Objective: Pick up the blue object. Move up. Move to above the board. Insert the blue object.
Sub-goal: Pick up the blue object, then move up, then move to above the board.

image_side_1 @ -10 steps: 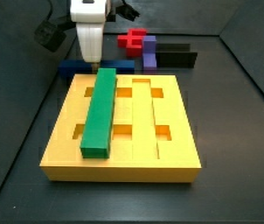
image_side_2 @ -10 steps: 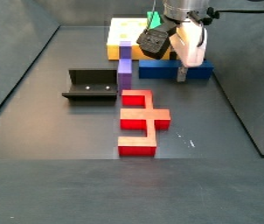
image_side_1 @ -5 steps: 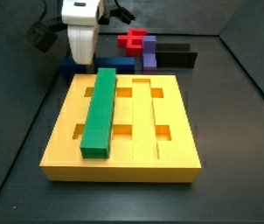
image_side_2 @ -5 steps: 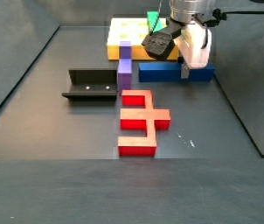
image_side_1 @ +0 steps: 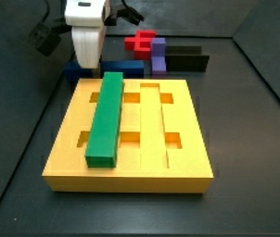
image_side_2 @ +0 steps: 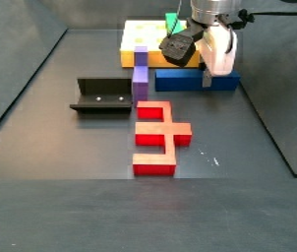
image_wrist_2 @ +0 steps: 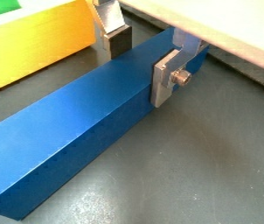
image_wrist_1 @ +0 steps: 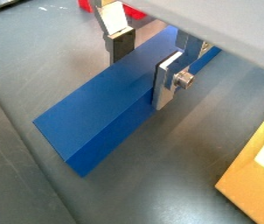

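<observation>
The blue object (image_wrist_1: 111, 109) lies flat on the dark floor beside the yellow board (image_side_1: 180, 120). It also shows in the other wrist view (image_wrist_2: 76, 131) and in both side views (image_side_1: 124, 68) (image_side_2: 178, 79). My gripper (image_wrist_1: 142, 79) (image_wrist_2: 139, 74) is low over it, near its middle, with one finger on each long side. The near finger (image_wrist_1: 170, 79) lies against the bar's side. The far pad (image_wrist_1: 121, 45) lies against the other side. The jaws are closed on the bar. In the side views the gripper (image_side_1: 91, 67) (image_side_2: 214, 79) hangs at the board's end.
A green bar (image_side_1: 106, 116) sits in a groove of the board. A purple block (image_side_2: 141, 81), a red piece (image_side_2: 158, 138) and the dark fixture (image_side_2: 101, 95) stand on the floor beside the blue object. Dark walls ring the floor.
From one second ago to half a second ago the gripper shifted a little sideways along the blue object. Since then nothing has visibly moved.
</observation>
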Motion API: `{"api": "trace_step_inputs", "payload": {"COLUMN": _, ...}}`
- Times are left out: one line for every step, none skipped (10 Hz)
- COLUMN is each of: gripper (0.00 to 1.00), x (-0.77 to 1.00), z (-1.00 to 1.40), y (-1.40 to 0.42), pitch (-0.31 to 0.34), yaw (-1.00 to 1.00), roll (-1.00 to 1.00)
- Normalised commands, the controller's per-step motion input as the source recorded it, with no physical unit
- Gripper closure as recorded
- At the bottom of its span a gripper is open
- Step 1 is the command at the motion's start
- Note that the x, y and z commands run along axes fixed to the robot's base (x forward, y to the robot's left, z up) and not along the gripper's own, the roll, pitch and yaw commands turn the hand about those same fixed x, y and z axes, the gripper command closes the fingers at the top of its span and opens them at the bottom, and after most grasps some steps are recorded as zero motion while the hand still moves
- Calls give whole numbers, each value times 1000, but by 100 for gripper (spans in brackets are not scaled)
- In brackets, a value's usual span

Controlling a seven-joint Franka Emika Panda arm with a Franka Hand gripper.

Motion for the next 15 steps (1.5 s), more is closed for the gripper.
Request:
{"api": "trace_step_inputs", "payload": {"gripper": 100, "x": 0, "z": 0, "y": 0, "pitch": 0, "yaw": 0, "roll": 0}}
{"api": "trace_step_inputs", "payload": {"gripper": 100, "x": 0, "z": 0, "y": 0, "pitch": 0, "yaw": 0, "roll": 0}}
{"api": "trace_step_inputs", "payload": {"gripper": 100, "x": 0, "z": 0, "y": 0, "pitch": 0, "yaw": 0, "roll": 0}}
{"api": "trace_step_inputs", "payload": {"gripper": 100, "x": 0, "z": 0, "y": 0, "pitch": 0, "yaw": 0, "roll": 0}}
{"api": "trace_step_inputs", "payload": {"gripper": 100, "x": 0, "z": 0, "y": 0, "pitch": 0, "yaw": 0, "roll": 0}}
{"api": "trace_step_inputs", "payload": {"gripper": 100, "x": 0, "z": 0, "y": 0, "pitch": 0, "yaw": 0, "roll": 0}}
{"api": "trace_step_inputs", "payload": {"gripper": 100, "x": 0, "z": 0, "y": 0, "pitch": 0, "yaw": 0, "roll": 0}}
{"api": "trace_step_inputs", "payload": {"gripper": 100, "x": 0, "z": 0, "y": 0, "pitch": 0, "yaw": 0, "roll": 0}}
{"api": "trace_step_inputs", "payload": {"gripper": 100, "x": 0, "z": 0, "y": 0, "pitch": 0, "yaw": 0, "roll": 0}}
{"api": "trace_step_inputs", "payload": {"gripper": 100, "x": 0, "z": 0, "y": 0, "pitch": 0, "yaw": 0, "roll": 0}}
{"api": "trace_step_inputs", "payload": {"gripper": 100, "x": 0, "z": 833, "y": 0, "pitch": 0, "yaw": 0, "roll": 0}}
{"api": "trace_step_inputs", "payload": {"gripper": 100, "x": -74, "z": 784, "y": 18, "pitch": 34, "yaw": 19, "roll": 2}}
{"api": "trace_step_inputs", "payload": {"gripper": 100, "x": -91, "z": 589, "y": 12, "pitch": 32, "yaw": 20, "roll": -2}}
{"api": "trace_step_inputs", "payload": {"gripper": 100, "x": -29, "z": 217, "y": 1, "pitch": -2, "yaw": 13, "roll": -12}}
{"api": "trace_step_inputs", "payload": {"gripper": 100, "x": 0, "z": 1400, "y": 0, "pitch": 0, "yaw": 0, "roll": 0}}
